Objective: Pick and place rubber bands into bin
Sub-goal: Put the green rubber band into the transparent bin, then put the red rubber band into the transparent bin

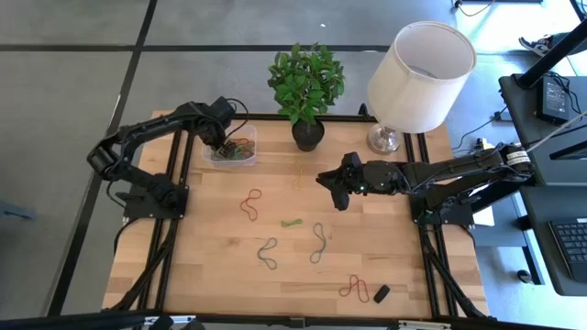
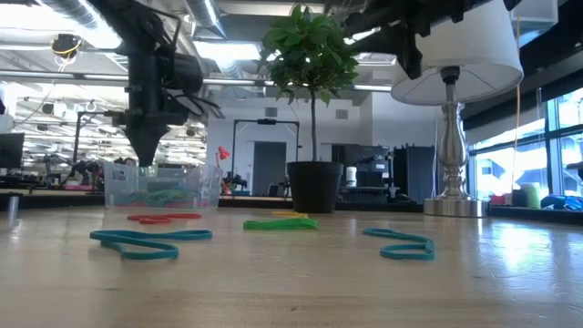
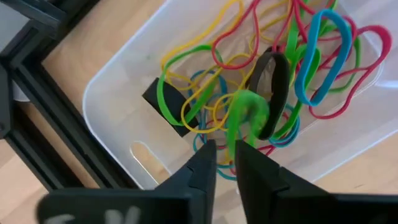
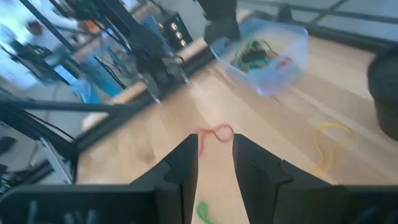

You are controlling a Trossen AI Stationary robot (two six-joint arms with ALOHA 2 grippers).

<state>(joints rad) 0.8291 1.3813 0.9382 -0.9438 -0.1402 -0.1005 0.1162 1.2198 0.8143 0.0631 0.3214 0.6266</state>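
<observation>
The clear plastic bin point(image 1: 216, 156) stands at the table's far left and holds several rubber bands point(image 3: 311, 56) in red, green, yellow, blue and black. My left gripper point(image 3: 225, 158) points down into it, its fingertips a narrow gap apart. A blurred green rubber band point(image 3: 245, 115) hangs just off those tips. More rubber bands lie flat on the wood: red point(image 1: 250, 204), green point(image 1: 292, 223), yellow point(image 1: 298, 174), two grey-blue ones point(image 1: 267, 253) point(image 1: 317, 244) and another red point(image 1: 353, 288). My right gripper point(image 1: 332, 185) hovers open above the table's middle, with nothing between its fingers. My left gripper comes at the bin from above, fingers pointing down. The green rubber band's lower end point(image 3: 232, 143) reaches up to the gap between the fingertips. I cannot tell whether the fingers touch it. The band's other end lies among the bands in the bin.
A black plant pot point(image 1: 308, 135) with a green plant stands right of the bin, and a white-shaded lamp point(image 1: 417, 78) stands at the far right. A small black block point(image 1: 382, 293) lies near the front right. Another black block point(image 3: 163, 102) sits in the bin.
</observation>
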